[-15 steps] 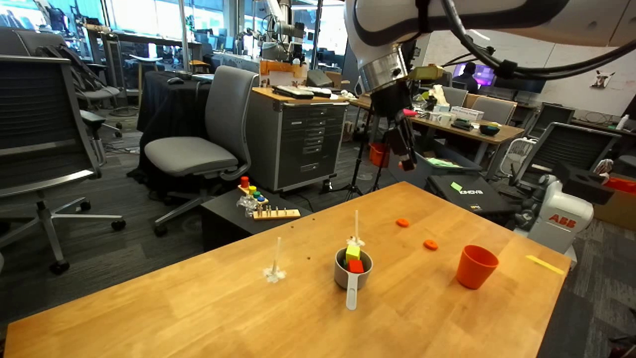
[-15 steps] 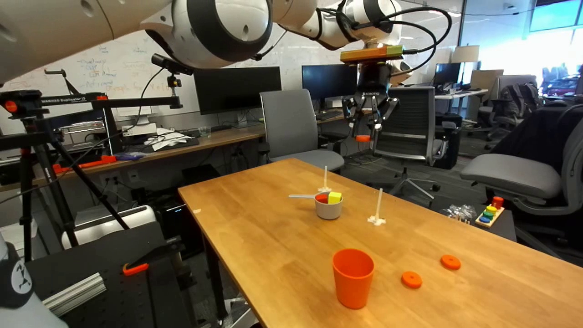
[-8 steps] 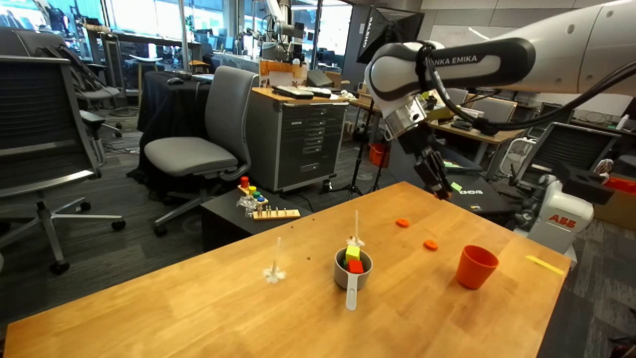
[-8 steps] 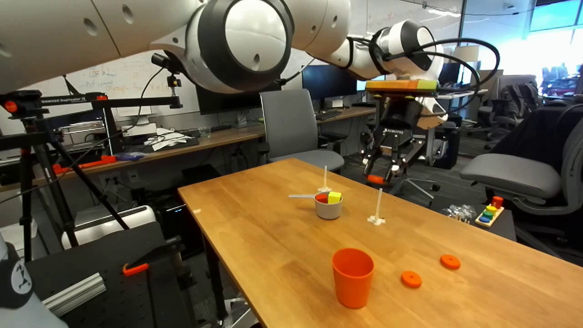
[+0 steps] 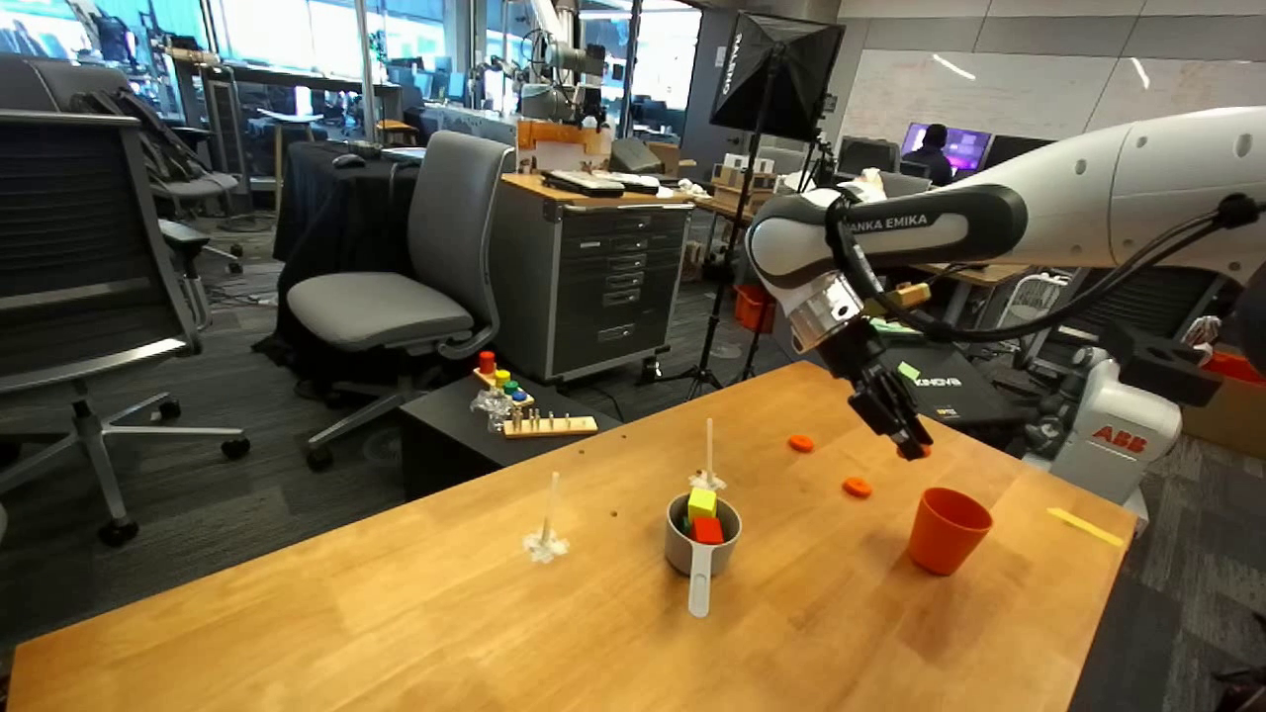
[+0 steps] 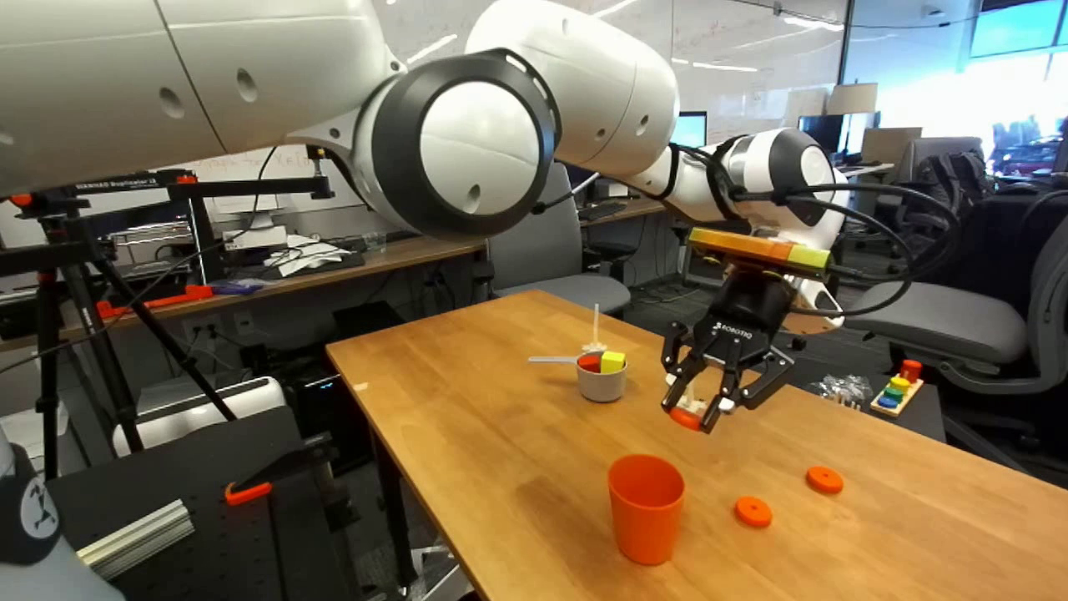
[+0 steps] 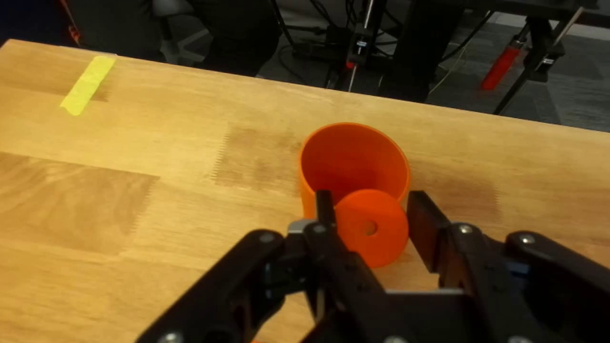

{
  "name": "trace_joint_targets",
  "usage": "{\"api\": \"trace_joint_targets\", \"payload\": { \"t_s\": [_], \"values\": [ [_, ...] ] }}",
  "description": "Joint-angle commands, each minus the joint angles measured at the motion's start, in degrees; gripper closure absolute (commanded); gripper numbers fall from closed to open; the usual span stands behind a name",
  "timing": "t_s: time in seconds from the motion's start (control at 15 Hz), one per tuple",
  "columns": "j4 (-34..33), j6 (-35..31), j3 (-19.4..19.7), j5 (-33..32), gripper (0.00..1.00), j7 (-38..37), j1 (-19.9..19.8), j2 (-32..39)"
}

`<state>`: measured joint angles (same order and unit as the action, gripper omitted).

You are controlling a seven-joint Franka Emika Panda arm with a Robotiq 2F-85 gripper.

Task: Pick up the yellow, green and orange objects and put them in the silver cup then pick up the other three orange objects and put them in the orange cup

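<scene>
The black tool (image 6: 689,413), part-closed on a round orange disc (image 7: 385,236), should centre above the tapered orange plastic cup (image 6: 647,527) before releasing

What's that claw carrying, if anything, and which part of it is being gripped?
An orange disc. The two black fingers pinch it by its outer edge, at opposite sides, near their tips.
</scene>
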<state>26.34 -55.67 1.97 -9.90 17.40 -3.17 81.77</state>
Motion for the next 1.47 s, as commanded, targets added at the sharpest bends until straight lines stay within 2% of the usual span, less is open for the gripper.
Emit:
{"api": "trace_joint_targets", "payload": {
  "t_s": [0.0,0.53,0.67,1.27,1.33,1.4],
  "values": [
    [-2.6,3.2,0.1,1.1,0.82,-0.3,-0.3,1.9],
    [-2.4,9.9,0.4,0.8,0.82,-0.9,0.0,2.2],
    [4.4,7.3,0.6,1.4,0.82,-1.4,-0.2,-0.9],
    [13.5,7.1,-0.4,1.3,0.82,-2.2,-3.1,-2.5],
    [14.7,6.7,-0.4,1.3,0.32,-2.4,-3.3,-3.1],
    [16.2,5.9,-0.3,1.0,0.31,-2.4,-3.4,-3.8]
  ]
}}
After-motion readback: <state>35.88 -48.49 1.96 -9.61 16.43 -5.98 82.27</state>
